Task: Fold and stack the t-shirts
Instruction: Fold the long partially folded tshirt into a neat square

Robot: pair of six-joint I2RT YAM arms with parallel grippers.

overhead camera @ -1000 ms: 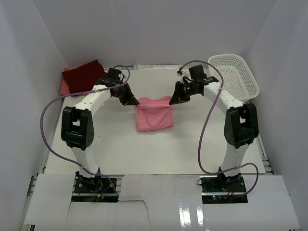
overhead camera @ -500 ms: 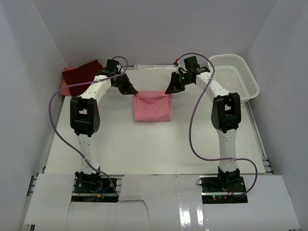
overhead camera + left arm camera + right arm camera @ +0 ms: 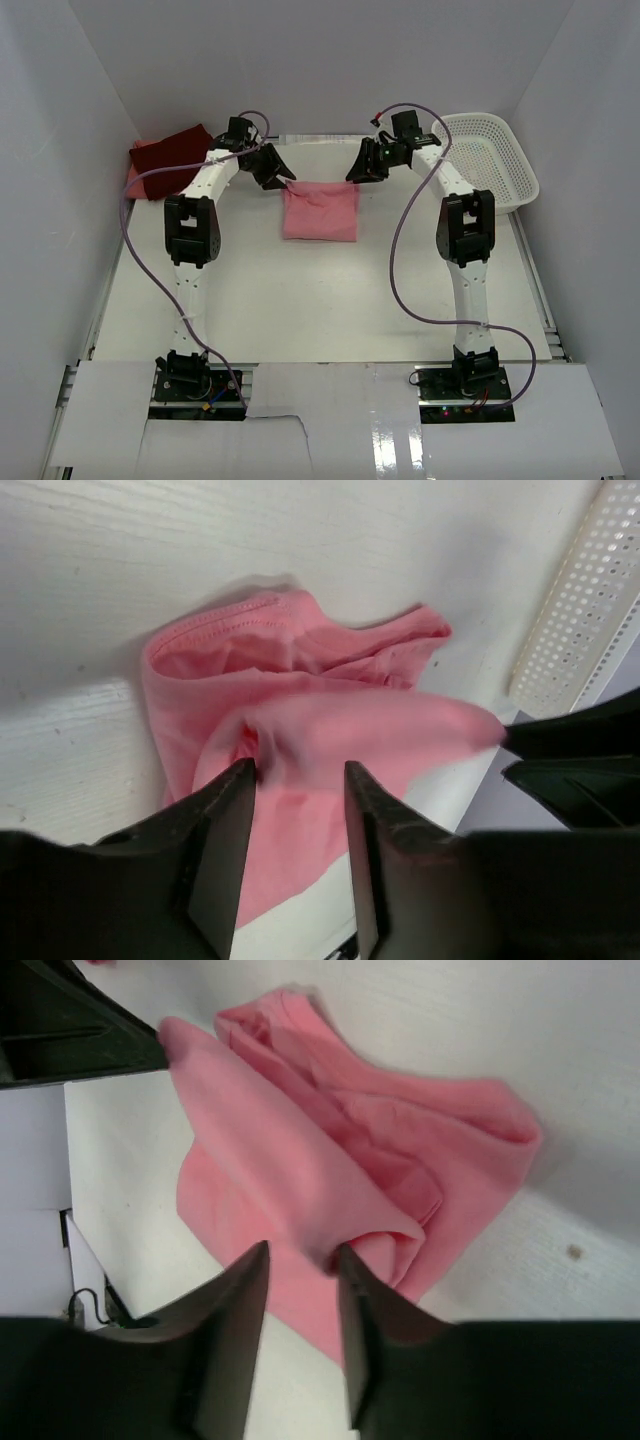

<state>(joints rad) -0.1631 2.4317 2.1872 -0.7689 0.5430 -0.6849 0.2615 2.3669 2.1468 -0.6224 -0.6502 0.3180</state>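
A light pink t-shirt (image 3: 320,212) lies folded into a rough square toward the back of the table. My left gripper (image 3: 284,181) hovers at its far left corner, my right gripper (image 3: 352,176) at its far right corner. In the left wrist view the open left gripper (image 3: 298,770) has a clear gap, and the pink t-shirt (image 3: 300,710) lies loose below it. The right gripper (image 3: 302,1255) is open too, with a soft fold of the pink t-shirt (image 3: 330,1150) next to one finger. A dark maroon t-shirt (image 3: 172,154) lies on a salmon pink one (image 3: 133,183) at the back left.
A white mesh basket (image 3: 492,160) stands at the back right, close behind the right arm. White walls close in the table on three sides. Purple cables loop out from both arms over the table's sides.
Both grippers carried the pink shirt's far edge toward the back of the table. Their jaws were shut on it and now stand open, and the cloth has dropped free.
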